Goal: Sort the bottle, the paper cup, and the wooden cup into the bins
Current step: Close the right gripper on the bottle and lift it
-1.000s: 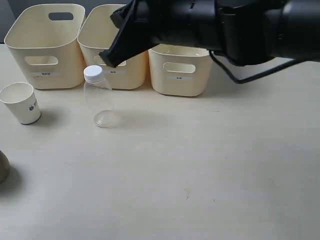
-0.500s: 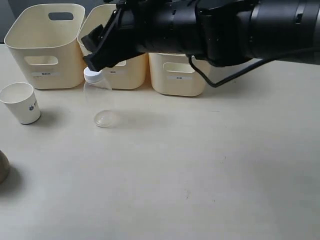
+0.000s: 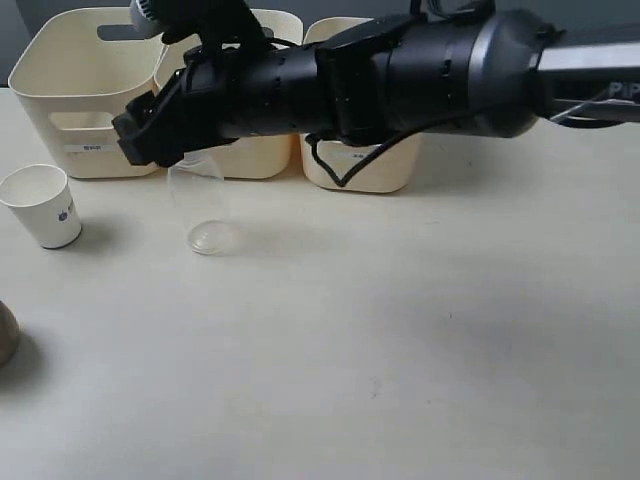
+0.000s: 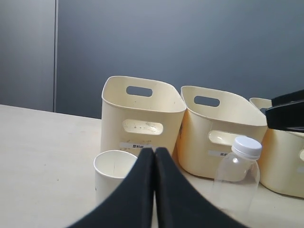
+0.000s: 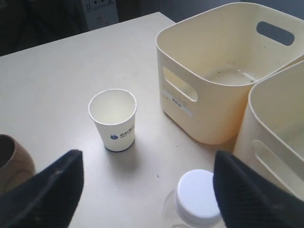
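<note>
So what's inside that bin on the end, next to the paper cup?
Nothing that shows: the end bin looks empty, with only a few dark specks on its floor. Its near wall hides the front part of the floor. The paper cup is empty too.

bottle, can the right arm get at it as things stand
Probably yes. The right end effector hangs open above the bottle, its fingers spread wide to either side of the white cap. Nothing lies between them, and the paper cup and bins stand apart from it.

I see a pale tabletop (image 3: 400, 340), a dark grey wall (image 4: 190, 47) behind the tabletop, and 3 labelled bins (image 5: 99, 12) at its far edge.
</note>
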{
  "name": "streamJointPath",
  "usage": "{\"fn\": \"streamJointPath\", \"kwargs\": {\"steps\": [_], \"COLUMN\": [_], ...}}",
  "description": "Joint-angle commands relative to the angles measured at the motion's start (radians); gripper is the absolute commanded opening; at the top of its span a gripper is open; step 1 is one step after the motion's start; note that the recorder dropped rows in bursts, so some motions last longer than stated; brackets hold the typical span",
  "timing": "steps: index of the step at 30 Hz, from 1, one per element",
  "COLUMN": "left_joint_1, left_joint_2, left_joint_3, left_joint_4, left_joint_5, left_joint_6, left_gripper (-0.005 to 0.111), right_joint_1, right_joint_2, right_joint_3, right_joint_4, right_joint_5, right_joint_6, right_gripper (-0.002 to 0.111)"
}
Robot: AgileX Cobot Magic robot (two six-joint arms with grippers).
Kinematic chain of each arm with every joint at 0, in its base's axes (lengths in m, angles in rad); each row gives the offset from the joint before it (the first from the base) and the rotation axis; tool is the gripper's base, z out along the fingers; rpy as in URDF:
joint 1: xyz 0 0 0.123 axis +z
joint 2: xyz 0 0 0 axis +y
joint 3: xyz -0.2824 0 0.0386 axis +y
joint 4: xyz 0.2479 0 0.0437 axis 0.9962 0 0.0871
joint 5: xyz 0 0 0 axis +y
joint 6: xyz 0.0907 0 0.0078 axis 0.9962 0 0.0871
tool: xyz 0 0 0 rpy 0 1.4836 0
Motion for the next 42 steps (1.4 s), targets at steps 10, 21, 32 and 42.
{"fn": "streamJointPath", "kwargs": {"steps": [10,21,32,42], "left_joint_1": [-0.006,-0.006,-0.006,-0.006], "left_joint_2": [-0.007,-0.007,-0.007,-0.007], "left_joint_3": [0.000,0.000,0.000,0.000], "left_joint_4": [-0.006,-0.013,-0.013,-0.013], "left_joint_5": [0.010,0.010,0.011,0.011], "left_joint_6": [-0.004,-0.004,-0.004,-0.004], "left_gripper": [0.000,0.000,0.000,0.000], "right_joint_1": [-0.001,-0.001,-0.001,-0.001], "right_joint_2": [0.092,0.129,0.172,0.198], "right_joint_3": [-0.044,-0.072,-0.116,-0.124], "right_joint_4": [-0.001,0.006,0.007,0.007], "right_joint_5": [-0.055,-0.102,-0.130,-0.131], "right_joint_6": [0.005,0.005,0.029,0.029], "right_gripper": [0.072,0.072,0.072,0.072]}}
